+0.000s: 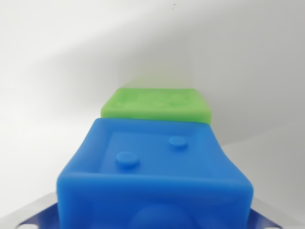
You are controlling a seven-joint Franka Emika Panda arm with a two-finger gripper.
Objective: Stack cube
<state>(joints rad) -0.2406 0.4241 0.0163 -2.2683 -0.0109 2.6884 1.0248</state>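
A blue cube (157, 167) fills the lower half of the wrist view, very close to the camera. Its top face has a raised rim and two round studs. My gripper (152, 217) is shut on it; grey metal finger parts (35, 210) show at the bottom corners on either side of the cube. Just beyond the blue cube lies a green cube (157, 104), whose near edge is hidden behind the blue one. I cannot tell whether the two cubes touch.
A plain white surface (57, 71) surrounds both cubes. A soft shadow falls on it behind the green cube and to the wrist view's right.
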